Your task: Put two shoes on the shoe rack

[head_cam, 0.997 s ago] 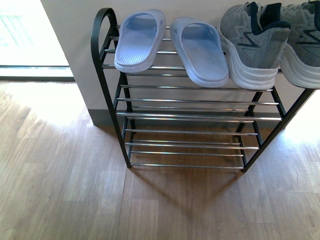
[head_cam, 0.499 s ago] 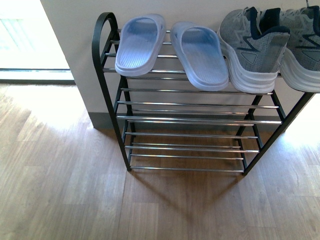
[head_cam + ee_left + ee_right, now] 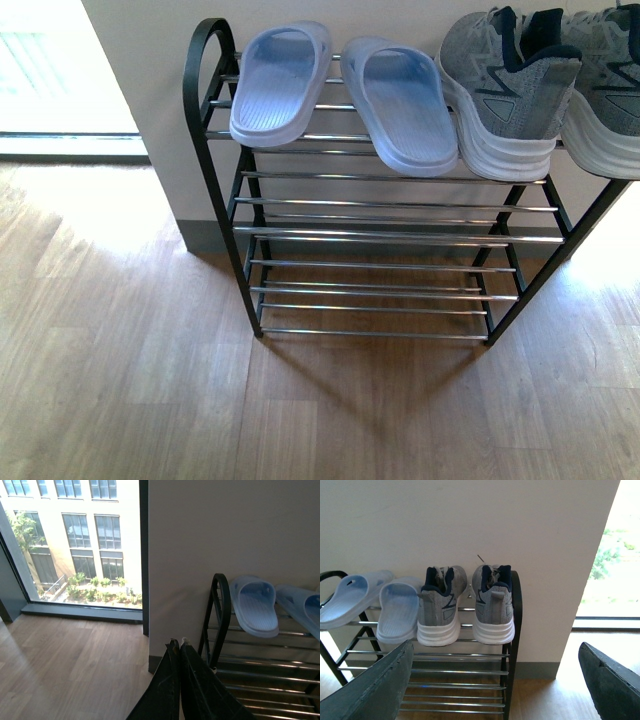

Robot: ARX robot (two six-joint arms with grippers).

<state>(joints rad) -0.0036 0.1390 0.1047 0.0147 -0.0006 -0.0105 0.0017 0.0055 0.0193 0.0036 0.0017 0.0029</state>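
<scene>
**A:** Front view first. You've got the shoe rack point(image 3: 370, 205) standing on the wood floor point(image 3: 120, 380) against the wall point(image 3: 150, 60). All the footwear sits on the top shelf: the two pale blue slides point(image 3: 345, 85) side by side on the left half, the grey sneakers point(image 3: 540, 85) next to them on the right, heels pointing toward you. The outer sneaker is cut off by the frame edge. The lower shelves carry nothing. Neither arm shows here.

**B:** And your left wrist view?

**A:** The left gripper point(image 3: 179, 650) has its two dark fingers point(image 3: 167, 690) pressed flat together, nothing between them. They hang out in front of the rack's rounded side loop, near it but not touching. One slide point(image 3: 255, 605) lies on the top shelf well past the tips, and a bit of the second peeks in at the edge. Big window point(image 3: 70, 540) off to the side.

**B:** Right wrist?

**A:** The right gripper point(image 3: 495, 680) is spread wide, one finger point(image 3: 375, 685) at each lower corner of the picture, gripping nothing. Between them you look straight at the rack. Both sneakers stand upright on the top shelf, white soles facing you, well apart from the fingers. The slides sit just beside them.
</scene>
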